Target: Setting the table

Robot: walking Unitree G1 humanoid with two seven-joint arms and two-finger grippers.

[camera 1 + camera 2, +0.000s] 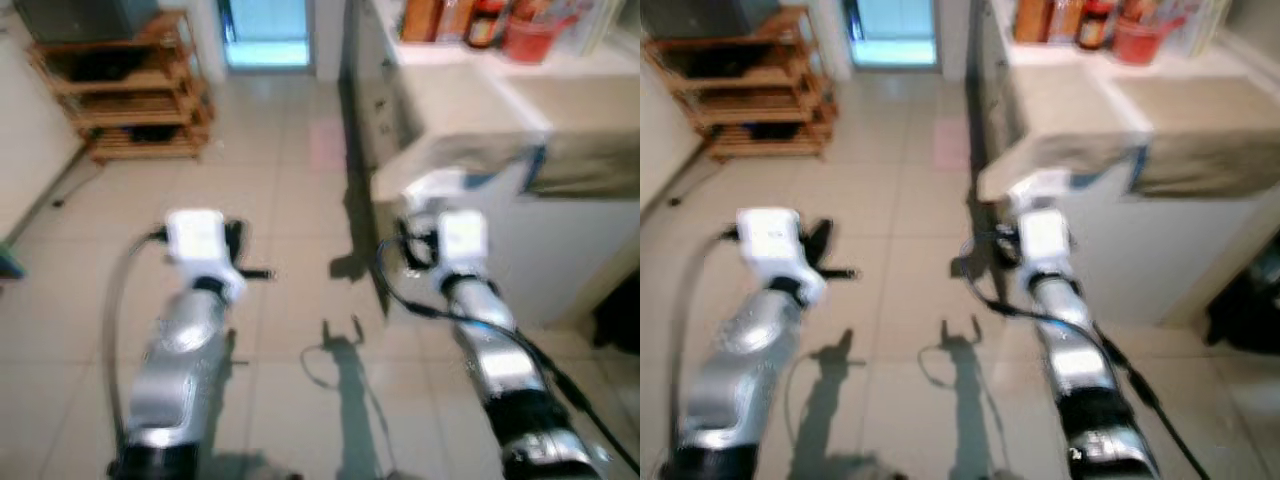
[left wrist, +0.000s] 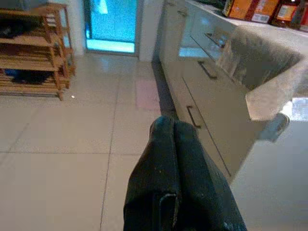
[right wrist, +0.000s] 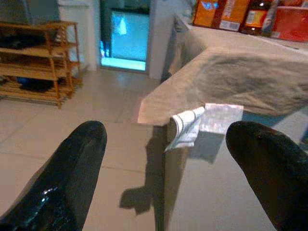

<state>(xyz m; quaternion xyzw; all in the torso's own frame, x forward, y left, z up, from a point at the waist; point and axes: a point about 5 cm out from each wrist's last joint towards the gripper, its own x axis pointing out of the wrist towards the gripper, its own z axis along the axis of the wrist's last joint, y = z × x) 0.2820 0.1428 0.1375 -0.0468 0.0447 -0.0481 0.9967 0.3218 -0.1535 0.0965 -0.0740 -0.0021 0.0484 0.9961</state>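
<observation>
1. Head view: cloth-covered table (image 1: 470,110) on the right, wooden shelf (image 1: 130,90) far left.
2. Jars (image 3: 255,19) on the table; labels too blurry to read.
3. Right gripper (image 3: 166,159) spread wide near the table corner; left gripper (image 2: 168,139) clenched, empty.
</observation>
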